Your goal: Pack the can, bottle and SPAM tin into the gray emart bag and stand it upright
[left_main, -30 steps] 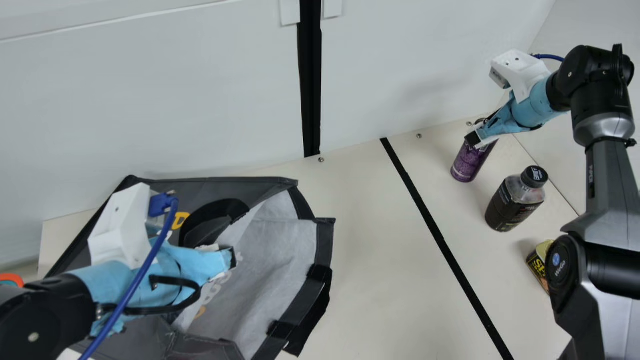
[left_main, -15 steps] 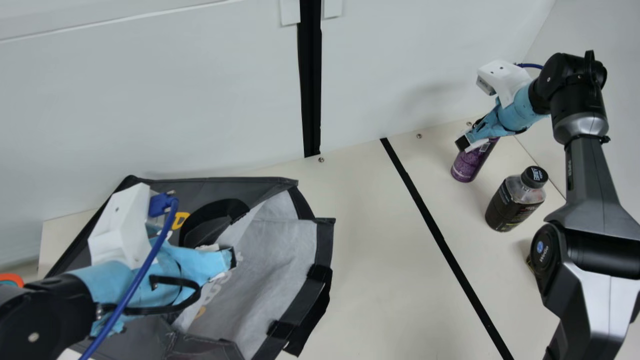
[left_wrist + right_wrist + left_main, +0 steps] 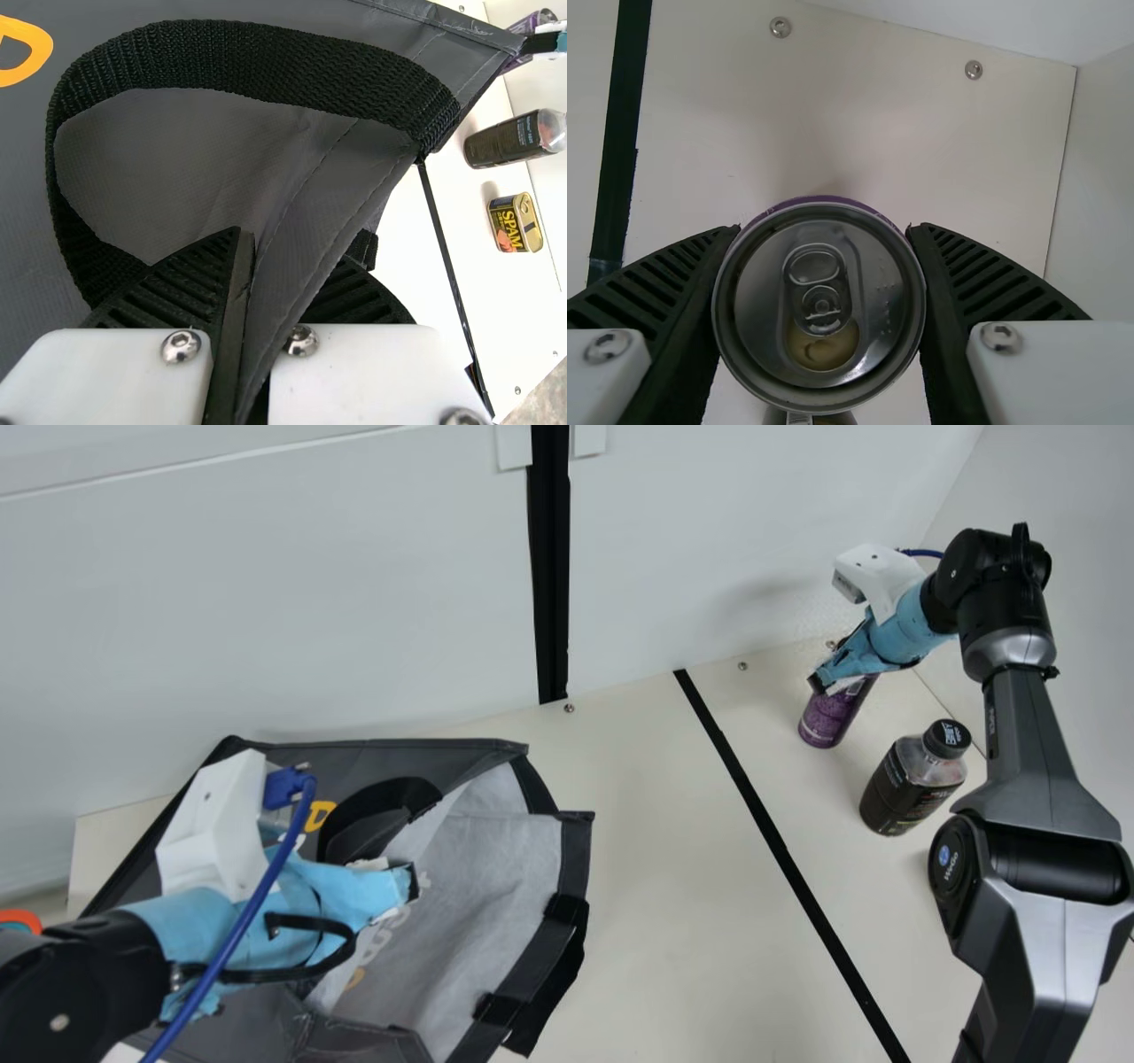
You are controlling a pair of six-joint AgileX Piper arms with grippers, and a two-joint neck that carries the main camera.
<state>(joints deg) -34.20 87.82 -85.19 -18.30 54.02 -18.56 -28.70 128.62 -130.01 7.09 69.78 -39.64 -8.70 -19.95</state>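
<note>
Over the last second we have swung our right gripper (image 3: 829, 682) a little towards the bag's side, and its ribbed fingers now clasp the tall purple metal can (image 3: 827, 722) on either side near its silver lid. The can's base has barely shifted and looks to be resting on the cream table (image 3: 638, 868), so we judge this to be the grasp settling, with the lift to come. Our left gripper (image 3: 409, 881) has kept its place, pinching the fabric edge beside a black handle (image 3: 239, 57) of the gray emart bag (image 3: 478, 753).

The bag lies slumped around our left gripper, its mouth gaping towards the right arm and showing pale lining (image 3: 496, 859). All three goods are outside it: the can in our right grip, the dark plastic bottle with a black cap (image 3: 908, 784) near that gripper on our side, and the yellow-and-black SPAM tin (image 3: 514, 223) beyond the bottle, farther from the right gripper.
</note>
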